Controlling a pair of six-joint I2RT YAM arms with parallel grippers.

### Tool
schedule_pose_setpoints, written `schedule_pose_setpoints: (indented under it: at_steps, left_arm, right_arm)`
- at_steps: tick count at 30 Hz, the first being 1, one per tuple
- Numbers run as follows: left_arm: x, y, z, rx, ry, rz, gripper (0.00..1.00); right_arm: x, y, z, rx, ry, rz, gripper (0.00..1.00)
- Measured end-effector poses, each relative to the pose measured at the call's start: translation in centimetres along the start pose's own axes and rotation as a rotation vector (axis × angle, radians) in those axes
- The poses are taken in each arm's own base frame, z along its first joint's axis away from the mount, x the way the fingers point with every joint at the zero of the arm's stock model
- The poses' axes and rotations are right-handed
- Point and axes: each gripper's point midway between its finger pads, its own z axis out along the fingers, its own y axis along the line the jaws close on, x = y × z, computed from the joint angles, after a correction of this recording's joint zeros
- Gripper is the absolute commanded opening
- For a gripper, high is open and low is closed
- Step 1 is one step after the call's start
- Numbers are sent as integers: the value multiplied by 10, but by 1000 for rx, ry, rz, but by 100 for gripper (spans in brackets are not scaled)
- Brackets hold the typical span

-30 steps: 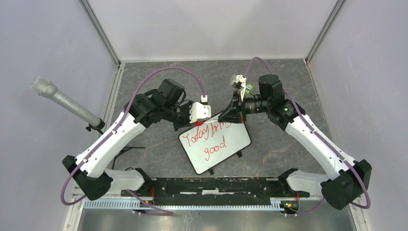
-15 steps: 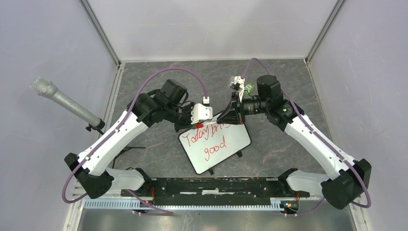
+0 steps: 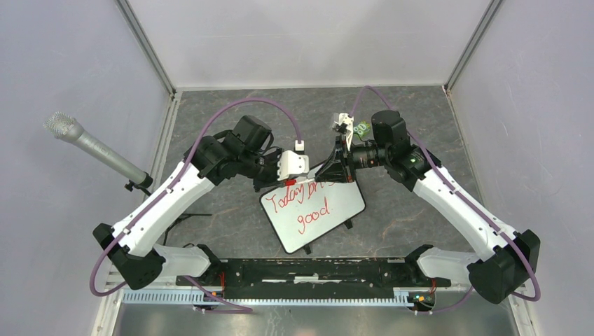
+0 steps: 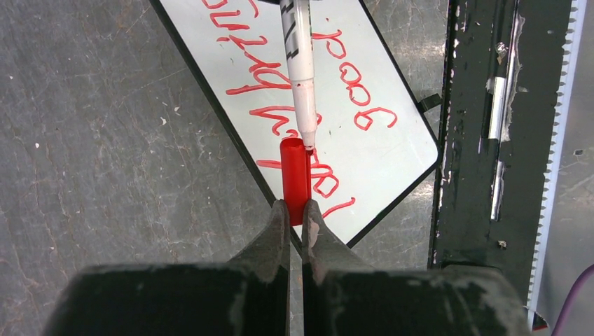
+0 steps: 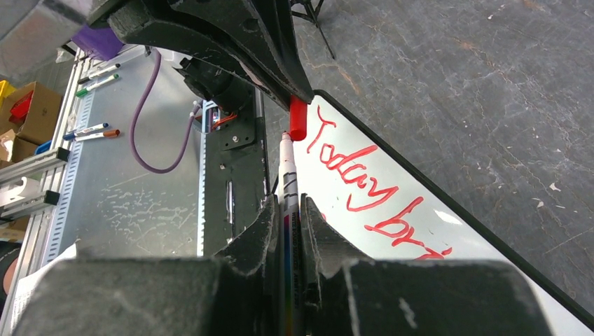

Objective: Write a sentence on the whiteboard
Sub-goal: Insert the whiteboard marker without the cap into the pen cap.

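The whiteboard (image 3: 343,210) lies tilted on the grey table in front of the arm bases. The sentence (image 3: 308,203), in red marker, reads "Today bri.. good" in two slanted lines, and my right gripper hides the end of the top line. My left gripper (image 4: 296,210) is shut on a red marker cap (image 4: 295,178) over the board's far left corner. My right gripper (image 5: 288,206) is shut on the white marker pen (image 5: 288,175). The pen's tip is just beside the cap's open mouth (image 5: 298,119); the left wrist view shows the pen (image 4: 300,63) coming in from above.
A grey microphone (image 3: 91,148) on a stand leans in from the left wall. A black rail (image 3: 315,269) runs along the near edge between the arm bases. Spare markers (image 5: 87,131) and a cardboard box (image 5: 24,112) lie beyond the table.
My right gripper has shifted a little left with the pen, bringing its tip up to the cap. The left gripper edged slightly lower.
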Motion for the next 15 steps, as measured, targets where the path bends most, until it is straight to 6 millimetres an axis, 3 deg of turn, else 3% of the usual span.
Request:
schedule_pose_setpoints:
  at_steps: [15]
  left_arm:
    - [6, -8, -4, 10, 8, -3, 2]
  right_arm:
    - [-1, 1, -1, -6, -4, 9, 0]
